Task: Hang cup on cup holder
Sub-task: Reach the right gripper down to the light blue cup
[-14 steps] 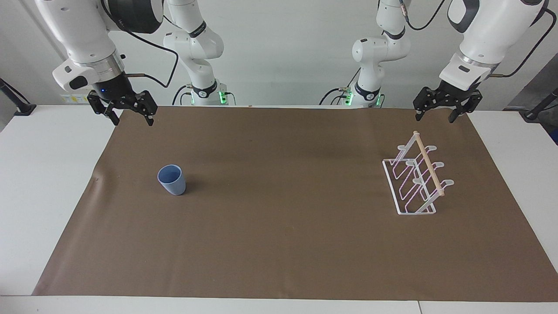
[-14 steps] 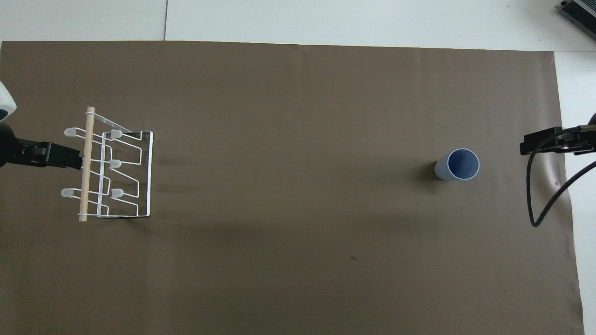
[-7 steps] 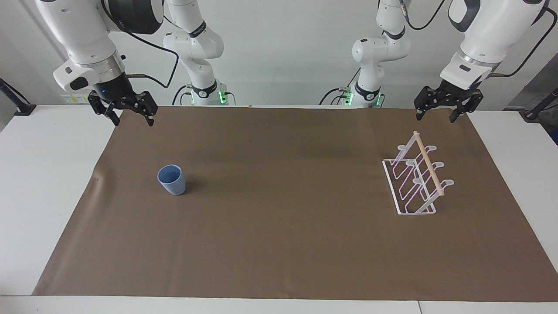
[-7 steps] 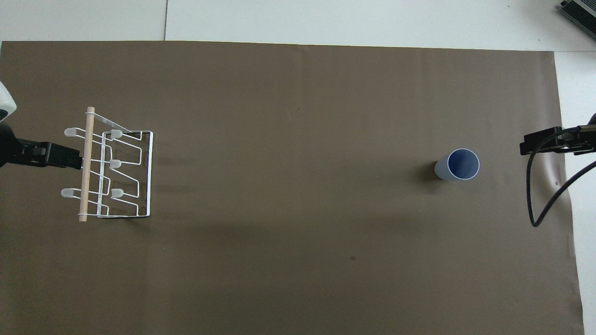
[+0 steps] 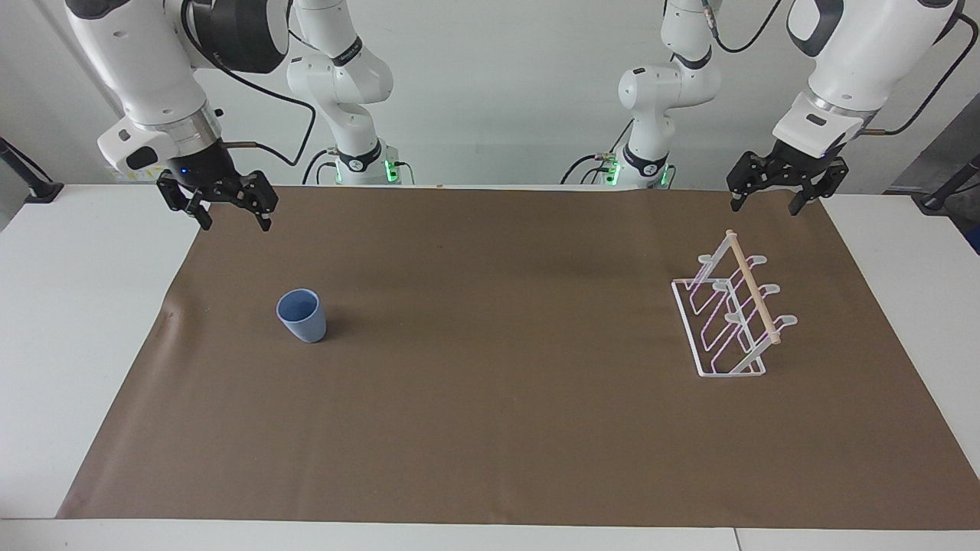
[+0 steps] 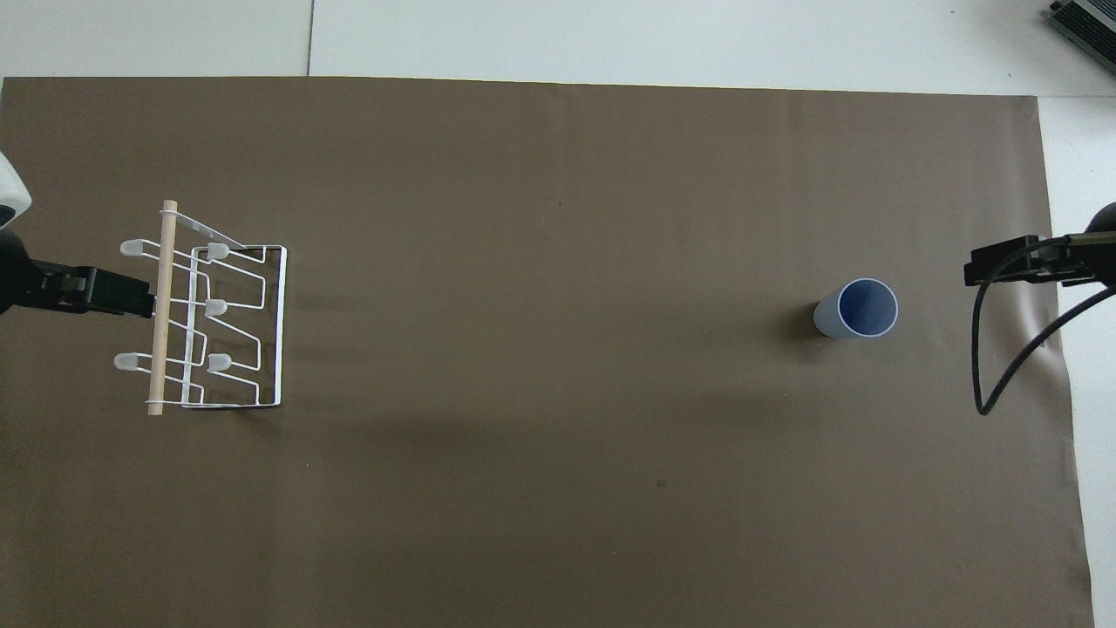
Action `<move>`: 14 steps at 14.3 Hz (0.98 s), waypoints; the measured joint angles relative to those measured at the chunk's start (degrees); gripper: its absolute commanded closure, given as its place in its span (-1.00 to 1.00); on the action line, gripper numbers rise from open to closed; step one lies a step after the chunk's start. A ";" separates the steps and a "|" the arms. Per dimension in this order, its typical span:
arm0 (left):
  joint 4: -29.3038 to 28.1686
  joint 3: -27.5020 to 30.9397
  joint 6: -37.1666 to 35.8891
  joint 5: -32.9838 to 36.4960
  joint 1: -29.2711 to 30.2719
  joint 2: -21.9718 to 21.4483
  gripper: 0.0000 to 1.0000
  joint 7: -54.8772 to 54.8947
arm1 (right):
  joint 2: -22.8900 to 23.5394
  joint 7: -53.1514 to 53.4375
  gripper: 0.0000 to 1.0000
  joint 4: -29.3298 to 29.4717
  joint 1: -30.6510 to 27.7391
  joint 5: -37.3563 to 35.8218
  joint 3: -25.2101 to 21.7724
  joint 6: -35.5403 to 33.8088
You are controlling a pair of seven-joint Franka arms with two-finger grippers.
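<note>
The light blue cup [image 5: 302, 315] stands upright with its mouth up on the brown mat, toward the right arm's end; it also shows in the overhead view [image 6: 856, 309]. The white wire cup holder [image 5: 727, 314] with its wooden dowel stands toward the left arm's end and holds no cup; the overhead view shows it too [image 6: 209, 314]. My right gripper [image 5: 235, 222] is open and empty, up in the air over the mat's edge, apart from the cup. My left gripper [image 5: 764, 205] is open and empty, raised over the mat's edge beside the holder.
The brown mat [image 5: 490, 428] covers most of the white table [image 5: 69, 321]. A black cable [image 6: 1003, 366] loops down from the right arm's wrist. Both arms' bases stand at the robots' edge of the table.
My right gripper has shifted slightly down and toward the middle of the table. The left gripper, the cup and the holder have not moved.
</note>
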 measured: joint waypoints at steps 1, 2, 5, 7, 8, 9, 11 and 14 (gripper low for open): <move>-0.01 0.00 0.00 0.00 0.00 0.00 -1.00 0.00 | 0.09 0.00 -1.00 -1.80 0.00 0.00 -0.02 2.16; -0.01 0.00 0.00 0.00 0.00 0.00 -1.00 0.00 | 0.18 0.00 -1.00 -3.67 0.00 0.00 -0.04 4.35; -0.01 0.00 0.00 0.00 0.00 0.00 -1.00 0.00 | 0.52 0.00 -1.00 -9.61 -0.04 0.00 -0.08 10.97; -0.03 0.00 0.00 0.00 0.00 0.00 -1.00 0.00 | 1.31 0.00 -1.00 -12.95 -0.05 0.00 -0.10 15.07; -0.03 0.00 0.00 0.00 0.00 0.00 -1.00 0.00 | 1.99 0.00 -1.00 -14.50 -0.09 0.00 -0.12 17.48; -0.03 -0.01 0.00 0.00 0.00 0.00 -1.00 0.00 | 2.72 0.00 -1.00 -15.99 -0.14 0.00 -0.12 19.81; -0.04 -0.01 0.00 0.00 0.00 0.00 -1.00 0.00 | 3.77 -0.12 -1.00 -19.26 -0.24 0.00 -0.13 24.05; -0.07 -0.02 0.00 0.00 -0.02 0.00 -1.00 0.00 | 4.05 -0.90 -1.00 -24.08 -0.50 0.00 -0.23 29.52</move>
